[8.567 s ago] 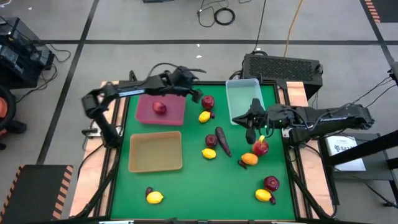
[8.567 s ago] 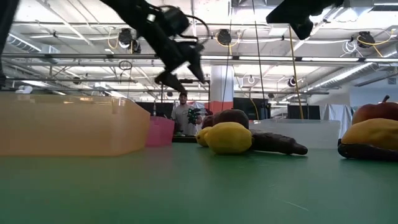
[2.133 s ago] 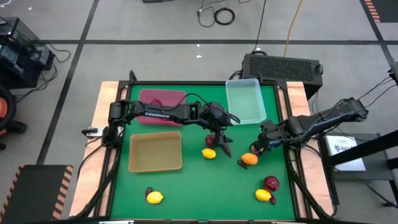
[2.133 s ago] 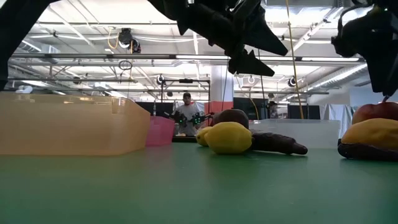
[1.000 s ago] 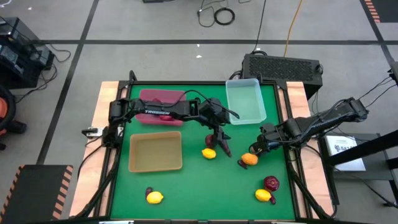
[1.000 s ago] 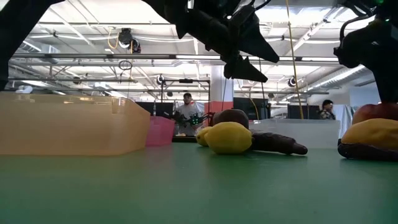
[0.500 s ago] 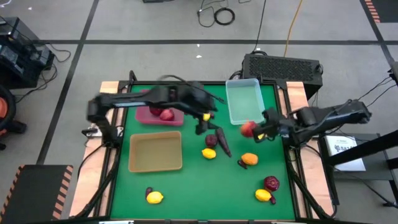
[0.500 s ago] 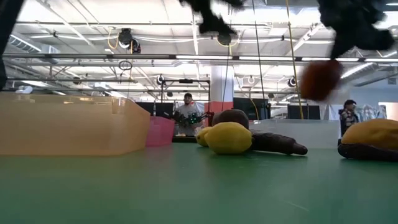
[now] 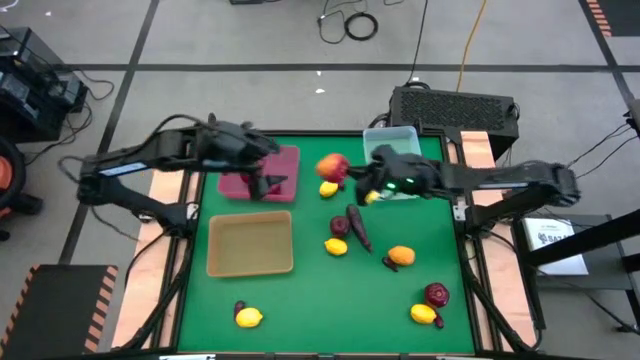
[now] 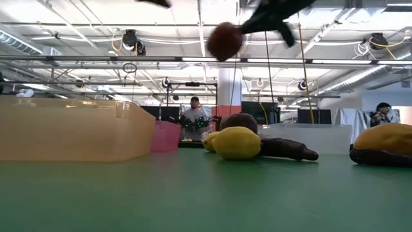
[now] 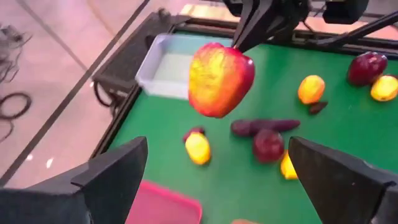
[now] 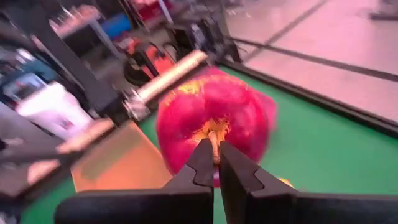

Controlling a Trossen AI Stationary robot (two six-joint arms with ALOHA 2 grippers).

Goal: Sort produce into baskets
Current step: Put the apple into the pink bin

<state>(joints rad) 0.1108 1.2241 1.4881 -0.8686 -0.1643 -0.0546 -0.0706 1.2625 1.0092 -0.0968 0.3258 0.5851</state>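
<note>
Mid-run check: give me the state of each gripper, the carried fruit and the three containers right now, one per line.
Right gripper: shut on the red apple's stem, in the air near the maroon tray.
Red apple: lifted off the table, hanging from its stem.
Left gripper: open, holding nothing, above the maroon tray.
Maroon tray: holds red fruit, partly hidden by the left arm.
Tan tray: empty.
Clear bin: looks empty, partly covered by the right arm.

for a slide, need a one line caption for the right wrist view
Right gripper with jaws shut on the stem of a red apple, carried above the green table.
</note>
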